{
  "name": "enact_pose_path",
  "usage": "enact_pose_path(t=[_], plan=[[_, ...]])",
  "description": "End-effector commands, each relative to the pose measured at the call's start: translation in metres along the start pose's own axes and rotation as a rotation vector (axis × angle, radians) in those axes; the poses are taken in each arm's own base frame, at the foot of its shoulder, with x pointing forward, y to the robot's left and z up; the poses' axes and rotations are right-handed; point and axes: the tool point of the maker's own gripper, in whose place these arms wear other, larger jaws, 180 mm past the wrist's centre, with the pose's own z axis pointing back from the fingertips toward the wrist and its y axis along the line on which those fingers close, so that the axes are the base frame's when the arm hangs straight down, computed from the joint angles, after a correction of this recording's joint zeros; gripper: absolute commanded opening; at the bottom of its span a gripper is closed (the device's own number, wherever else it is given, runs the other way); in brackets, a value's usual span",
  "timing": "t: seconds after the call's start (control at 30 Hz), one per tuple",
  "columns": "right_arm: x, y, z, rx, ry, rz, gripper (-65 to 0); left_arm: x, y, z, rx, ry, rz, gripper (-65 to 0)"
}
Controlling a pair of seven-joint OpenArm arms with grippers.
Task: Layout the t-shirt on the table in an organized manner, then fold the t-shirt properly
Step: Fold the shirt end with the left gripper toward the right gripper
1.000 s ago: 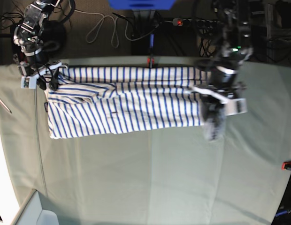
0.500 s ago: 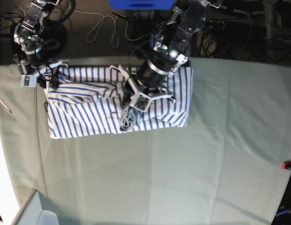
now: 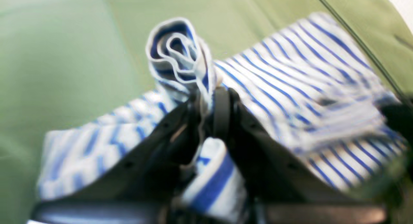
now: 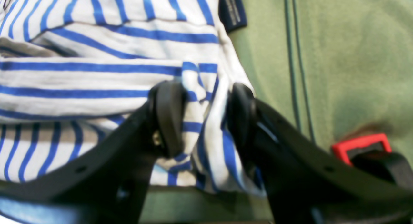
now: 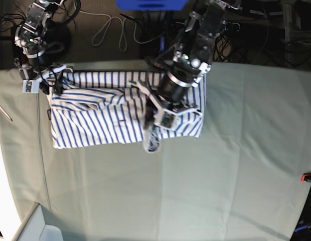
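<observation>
The white, blue-striped t-shirt [image 5: 95, 118] lies along the back of the table [image 5: 195, 191], its right end doubled over to a fold edge near the middle. My left gripper [image 5: 151, 120] is shut on a rolled bunch of that end, just past the shirt's front edge. In the left wrist view the left gripper [image 3: 206, 101] pinches the curled cloth [image 3: 176, 53] above the striped t-shirt [image 3: 290, 82]. My right gripper [image 5: 47, 83] holds the shirt's far-left back corner. In the right wrist view the right gripper [image 4: 205, 114] is part open around a wad of t-shirt [image 4: 96, 75]; the dark blue neck tag [image 4: 233, 11] shows beyond.
A thin dark cord [image 5: 42, 150] runs front to back across the table's left side, and the cord [image 4: 292, 56] also lies beside the shirt. A red clamp [image 4: 361, 146] sits near the right gripper, another red clamp [image 5: 308, 176] at the right edge. Cables [image 5: 113, 30] lie behind the table.
The left arm swept left across the shirt, carrying its right end and doubling it over, then came back slightly right and toward the front. The right arm has stayed at the left corner.
</observation>
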Motion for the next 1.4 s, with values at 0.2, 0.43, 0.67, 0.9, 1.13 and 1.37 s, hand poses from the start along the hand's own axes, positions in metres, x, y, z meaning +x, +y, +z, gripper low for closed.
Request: enact_pose_path(t=[0.2, 0.43, 0.67, 0.9, 1.13, 1.37], plan=[[0.014, -0.003, 0.001, 0.007, -0.043, 0.015, -39.4, 0.047, 0.009, 0.004, 0.028, -0.127, -0.008, -64.9], [0.014, -0.003, 0.001, 0.007, -0.043, 0.015, -39.4, 0.023, -0.009, -0.011, -0.017, -0.062, -0.003, -64.9], [0.017, -0.008, 0.001, 0.003, -0.046, 0.028, -39.4, 0.014, -0.041, -0.019, -0.099, -0.032, -0.027, -52.3], [0.018, -0.009, 0.002, 0.002, -0.046, 0.031, -39.4, 0.041, -0.048, -0.012, -0.117, -0.115, -0.020, -25.7], [0.021, -0.008, 0.000, 0.003, -0.054, 0.031, -39.4, 0.075, -0.022, 0.011, -0.055, -0.213, -0.025, -35.7], [0.040, -0.009, 0.002, -0.007, -0.100, 0.052, -39.4, -0.001, -0.002, -0.006, -0.018, -0.019, -0.013, -41.3]])
